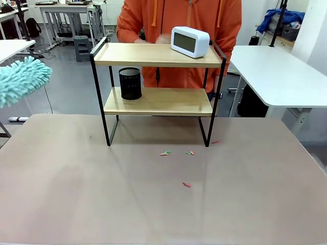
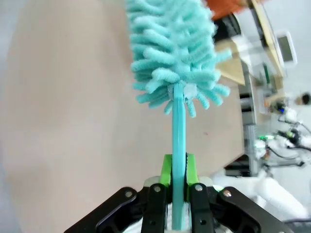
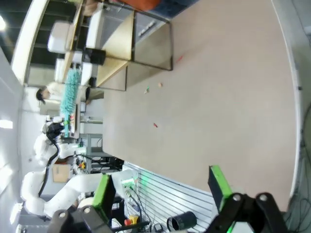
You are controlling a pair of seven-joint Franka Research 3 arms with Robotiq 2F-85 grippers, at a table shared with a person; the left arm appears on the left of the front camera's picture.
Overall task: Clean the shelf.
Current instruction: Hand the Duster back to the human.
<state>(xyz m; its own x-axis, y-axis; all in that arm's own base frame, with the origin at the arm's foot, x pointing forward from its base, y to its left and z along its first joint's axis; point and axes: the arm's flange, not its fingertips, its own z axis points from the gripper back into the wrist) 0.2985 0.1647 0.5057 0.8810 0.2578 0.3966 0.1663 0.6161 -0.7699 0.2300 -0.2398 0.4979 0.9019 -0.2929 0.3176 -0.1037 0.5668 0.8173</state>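
The shelf (image 1: 158, 56) stands at the table's far middle, with a white clock (image 1: 190, 42) on its top board and a black mesh cup (image 1: 130, 83) on its lower board. My left gripper (image 2: 178, 170) is shut on the thin handle of a teal fluffy duster (image 2: 172, 53), whose head (image 1: 20, 79) hangs at the far left, well clear of the shelf. In the right wrist view my right gripper (image 3: 163, 187) is open and holds nothing, high over the table and far from the shelf (image 3: 121, 43).
A person in an orange hoodie (image 1: 179, 20) stands right behind the shelf, one blurred hand (image 1: 163, 38) at the top board. Small red and green scraps (image 1: 164, 153) (image 1: 186, 185) lie on the brown table (image 1: 76, 194) in front of the shelf. White tables (image 1: 281, 76) flank both sides.
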